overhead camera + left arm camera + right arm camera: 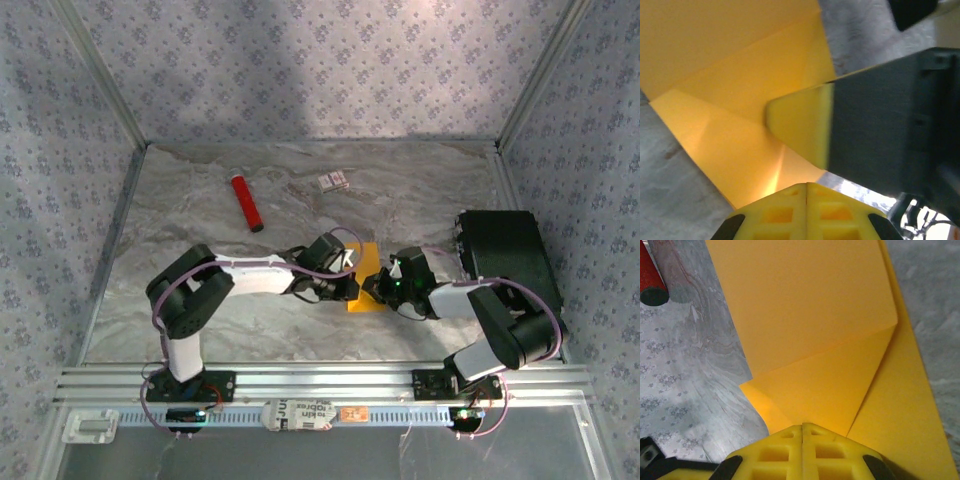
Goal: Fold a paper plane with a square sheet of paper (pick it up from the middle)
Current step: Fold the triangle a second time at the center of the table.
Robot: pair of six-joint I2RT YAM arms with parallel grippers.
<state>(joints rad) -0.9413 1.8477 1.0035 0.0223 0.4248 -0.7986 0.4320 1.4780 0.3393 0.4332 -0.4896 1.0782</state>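
Early folds done — square sheet of paper (810,315) shows diagonal flaps; left gripper (806,186), right gripper (802,426) both closed tight — dart unformed.

Top view, centre: square sheet of paper (365,298) largely covered by left gripper (352,281) and right gripper (379,286). Right wrist view, upper left: red tube (651,275) cut by frame edge. White card (334,181): print illegible.

Sheet of paper (362,282): on the table (200,290), mid-table, between the grippers.
Left gripper (350,285): at the sheet's 9 o'clock edge.
Right gripper (380,287): at its 3 o'clock edge.
Tube (246,202): 10 o'clock of the sheet, well apart.
Card (333,181): 11 o'clock, farther back.
Box (505,255): 3 o'clock, beyond the right gripper.
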